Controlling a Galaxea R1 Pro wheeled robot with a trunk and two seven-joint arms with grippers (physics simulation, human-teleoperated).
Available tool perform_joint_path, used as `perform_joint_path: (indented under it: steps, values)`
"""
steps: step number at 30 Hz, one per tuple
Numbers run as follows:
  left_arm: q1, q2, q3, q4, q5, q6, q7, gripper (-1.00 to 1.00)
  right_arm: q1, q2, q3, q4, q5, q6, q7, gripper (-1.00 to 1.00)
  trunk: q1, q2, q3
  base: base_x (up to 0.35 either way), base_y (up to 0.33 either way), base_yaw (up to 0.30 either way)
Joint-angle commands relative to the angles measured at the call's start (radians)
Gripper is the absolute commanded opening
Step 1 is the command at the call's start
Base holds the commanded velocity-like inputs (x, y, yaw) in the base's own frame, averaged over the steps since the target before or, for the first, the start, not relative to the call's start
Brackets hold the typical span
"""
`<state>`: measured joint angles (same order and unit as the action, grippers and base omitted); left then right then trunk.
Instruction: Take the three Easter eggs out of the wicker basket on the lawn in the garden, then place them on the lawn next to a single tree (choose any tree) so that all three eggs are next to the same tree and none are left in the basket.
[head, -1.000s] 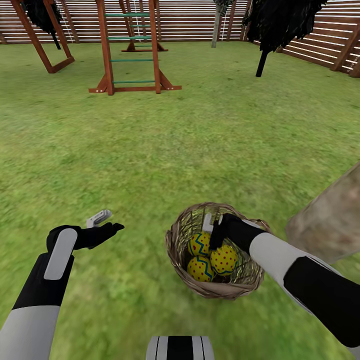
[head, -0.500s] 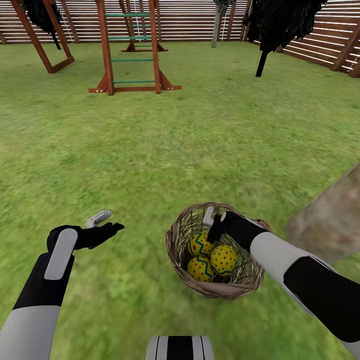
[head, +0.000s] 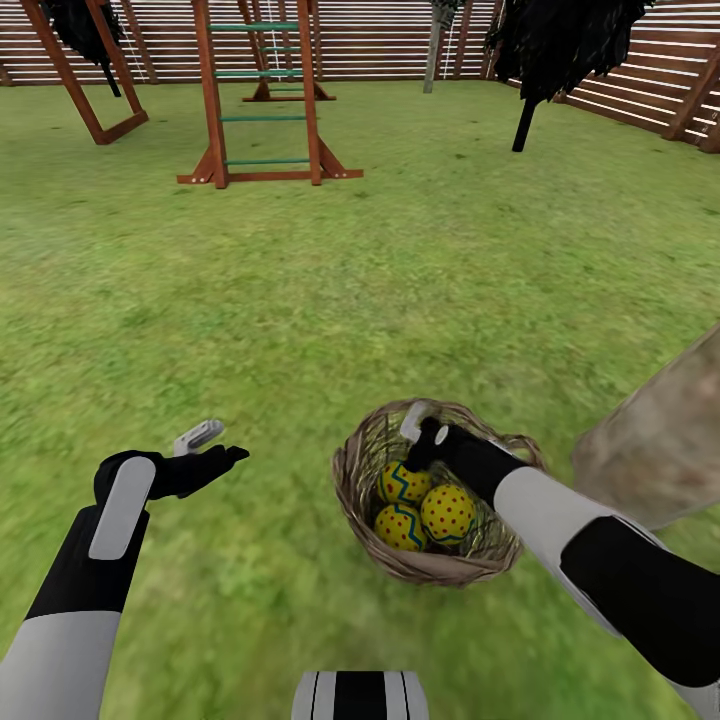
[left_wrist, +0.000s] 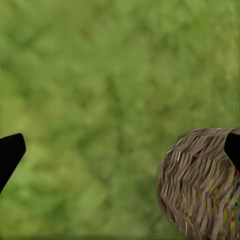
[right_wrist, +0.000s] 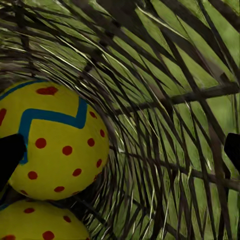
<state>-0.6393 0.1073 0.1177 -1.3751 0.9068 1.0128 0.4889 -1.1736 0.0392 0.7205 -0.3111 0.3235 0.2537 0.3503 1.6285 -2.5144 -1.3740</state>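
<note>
Easter eggs (head: 421, 506) (all three) fill the wicker basket (head: 360, 520); right hand (head: 420, 432) above gapes empty.

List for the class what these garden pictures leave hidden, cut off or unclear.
- Tree trunk: head view, cut by the right edge.
- Third Easter egg: head view, partly behind two eggs.
- Right gripper: head view, fingertips hidden inside the wicker basket.
- Basket contents: left wrist view, hidden by its woven wall.
</note>
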Motion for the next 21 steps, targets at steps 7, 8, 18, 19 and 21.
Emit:
perform_joint_path:
  steps: [7,8,18,19,21]
  values:
    - [0.000,0.000,0.000,-0.001,0.010,0.003,0.010,1.00,0.000,0.005,-0.005,0.007,0.006,0.016,0.094,1.00,0.001,-0.001,-0.012,0.000,0.000,0.000]
    - [0.000,0.000,0.000,-0.001,0.010,0.003,0.010,1.00,0.000,0.004,-0.005,0.007,0.006,0.016,0.093,1.00,0.002,-0.001,-0.016,0.000,0.000,0.000]
    - [0.000,0.000,0.000,-0.001,0.010,0.003,0.010,1.00,0.000,-0.004,-0.022,0.004,0.009,0.007,0.019,1.00,0.006,-0.004,-0.055,0.000,0.000,0.000]
    - [0.000,0.000,0.000,-0.001,0.010,0.003,0.010,1.00,0.000,-0.003,-0.022,0.004,0.009,0.006,0.018,1.00,0.007,-0.004,-0.059,0.000,0.000,0.000]
    - [0.000,0.000,0.000,-0.001,0.010,0.003,0.010,1.00,0.000,-0.003,-0.022,0.003,0.009,0.006,0.016,1.00,0.007,-0.004,-0.066,0.000,0.000,0.000]
